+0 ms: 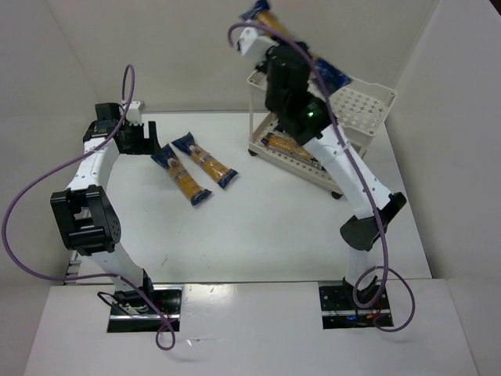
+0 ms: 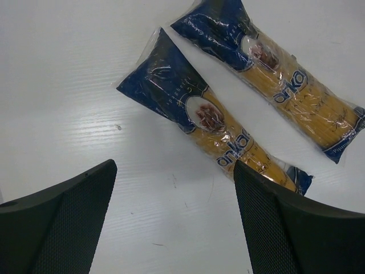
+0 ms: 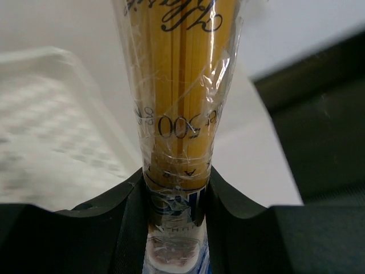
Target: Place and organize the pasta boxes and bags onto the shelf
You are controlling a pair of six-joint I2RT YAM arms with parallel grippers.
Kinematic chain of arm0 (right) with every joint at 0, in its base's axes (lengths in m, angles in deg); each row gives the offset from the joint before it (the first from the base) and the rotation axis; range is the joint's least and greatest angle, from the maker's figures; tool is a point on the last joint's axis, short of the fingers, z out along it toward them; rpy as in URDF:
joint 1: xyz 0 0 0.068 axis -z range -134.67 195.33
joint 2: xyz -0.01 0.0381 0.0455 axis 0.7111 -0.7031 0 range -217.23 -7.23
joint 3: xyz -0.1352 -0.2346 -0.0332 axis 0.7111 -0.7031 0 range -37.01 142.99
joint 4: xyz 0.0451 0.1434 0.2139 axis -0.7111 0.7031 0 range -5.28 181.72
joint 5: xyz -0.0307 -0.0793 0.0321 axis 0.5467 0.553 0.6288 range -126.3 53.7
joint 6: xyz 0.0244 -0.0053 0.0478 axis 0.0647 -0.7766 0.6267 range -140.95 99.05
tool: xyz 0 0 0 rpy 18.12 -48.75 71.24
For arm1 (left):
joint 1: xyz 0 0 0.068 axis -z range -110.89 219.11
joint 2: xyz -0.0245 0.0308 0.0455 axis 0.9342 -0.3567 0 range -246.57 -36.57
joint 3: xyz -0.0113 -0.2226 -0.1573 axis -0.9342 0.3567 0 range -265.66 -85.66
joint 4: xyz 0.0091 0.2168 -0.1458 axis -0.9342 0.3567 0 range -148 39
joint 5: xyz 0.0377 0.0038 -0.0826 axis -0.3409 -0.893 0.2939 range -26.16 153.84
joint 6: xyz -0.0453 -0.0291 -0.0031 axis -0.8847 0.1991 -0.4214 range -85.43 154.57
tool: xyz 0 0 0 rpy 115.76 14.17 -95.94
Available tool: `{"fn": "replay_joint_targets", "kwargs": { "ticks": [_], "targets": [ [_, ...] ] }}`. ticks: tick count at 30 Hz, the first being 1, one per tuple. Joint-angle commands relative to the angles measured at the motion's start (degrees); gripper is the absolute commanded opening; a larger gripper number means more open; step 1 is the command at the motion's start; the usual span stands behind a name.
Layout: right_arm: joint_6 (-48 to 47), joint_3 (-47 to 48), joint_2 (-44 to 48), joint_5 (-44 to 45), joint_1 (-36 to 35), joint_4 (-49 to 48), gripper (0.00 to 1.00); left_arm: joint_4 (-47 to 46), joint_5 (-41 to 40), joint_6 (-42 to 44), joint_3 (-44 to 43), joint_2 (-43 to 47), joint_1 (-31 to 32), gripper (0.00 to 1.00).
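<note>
My right gripper [image 1: 283,55] is raised above the shelf [image 1: 368,106] and shut on a pasta packet [image 1: 268,21]. In the right wrist view the fingers [image 3: 128,211] squeeze that packet [image 3: 177,85] where its orange middle meets a blue end. Another packet [image 1: 286,146] lies in the shelf's lower tray. Two more packets [image 1: 182,177] [image 1: 206,161] lie side by side on the table. My left gripper [image 1: 147,141] hovers just left of them, open and holding nothing. In the left wrist view it [image 2: 174,171] is over bare table, with the nearer packet [image 2: 211,123] and the farther one [image 2: 285,80] ahead.
The cream shelf stands at the back right, angled, close to the right wall. Its perforated top tray [image 3: 45,103] shows blurred to the left of the held packet. White walls enclose the table on three sides. Purple cables loop from both arms.
</note>
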Motion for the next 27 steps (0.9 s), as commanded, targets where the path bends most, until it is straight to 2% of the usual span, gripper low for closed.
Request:
{"fn": "replay_joint_targets", "kwargs": {
  "ticks": [1, 5, 8, 9, 15, 16, 19, 20, 21, 23, 26, 27],
  "targets": [
    [-15.88, 7.52, -1.53, 7.09, 4.35, -13.44, 0.0, -0.89, 0.85, 0.97, -0.11, 2.76, 0.17, 0.9],
    [-19.32, 15.6, -6.28, 7.09, 7.86, -10.64, 0.0, -0.89, 1.98, 0.97, -0.11, 2.76, 0.17, 0.9],
    [-18.45, 16.32, -8.3, 3.85, 11.99, -9.48, 0.0, -0.89, 1.99, 0.97, -0.11, 2.24, 0.69, 0.9],
    [-17.57, 16.32, -8.31, 3.06, 12.61, -7.92, 0.15, -0.89, 1.99, 0.97, -0.8, 2.23, 0.69, 0.9],
    [-9.13, 12.29, -7.17, -1.69, 13.32, -0.01, 0.15, -0.89, 3.13, 0.45, -1.34, 1.7, 1.22, 0.9],
    [-9.12, 10.89, -6.47, -1.7, 14.02, 0.01, 0.18, -0.89, 3.13, 0.45, -1.34, 1.7, 1.22, 0.9],
    [-7.46, 5.35, -4.1, -3.62, 14.73, 2.63, 0.33, -0.89, 3.13, 0.45, -1.34, 1.7, 1.22, 0.9],
    [-6.93, 4.03, -4.09, -3.63, 14.73, 3.34, 0.54, -0.89, 3.13, 0.45, -1.34, 1.7, 1.22, 0.9],
    [-6.4, 4.02, -3.31, -4.5, 14.73, 4.05, 0.59, -1.41, 3.65, 0.45, -1.34, 1.7, 1.22, 0.9],
    [-5.78, 3.5, -2.6, -4.51, 14.73, 4.67, 0.66, -1.42, 3.66, 0.45, -1.34, 1.18, 1.22, 0.9],
    [-5.25, 3.49, -1.98, -5.21, 15.25, 5.72, 0.69, -1.42, 3.66, 0.45, -1.34, 1.18, 1.22, 0.9],
    [-5.25, 3.49, -1.98, -5.21, 15.25, 5.72, 0.73, -1.42, 3.66, 0.45, -1.34, 1.18, 1.22, 0.9]
  ]
}}
